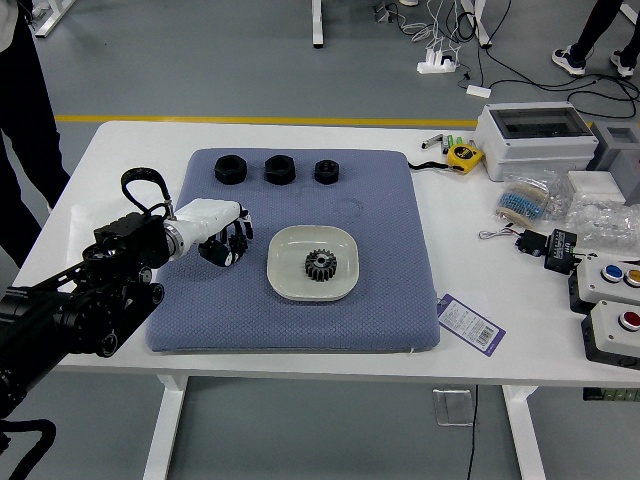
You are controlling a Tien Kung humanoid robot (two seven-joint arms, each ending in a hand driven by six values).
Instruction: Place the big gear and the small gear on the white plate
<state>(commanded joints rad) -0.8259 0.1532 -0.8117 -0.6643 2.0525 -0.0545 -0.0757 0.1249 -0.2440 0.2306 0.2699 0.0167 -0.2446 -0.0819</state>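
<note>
Off-wht plate (284,286), blk gear (320,265), gray-blue mat (300,330), wht table (130,160), purple/wht tag (470,323), yel/blk tape measure (464,156)

Gear (320,265) on plate (312,292), nuts (279,169) behind.
</note>
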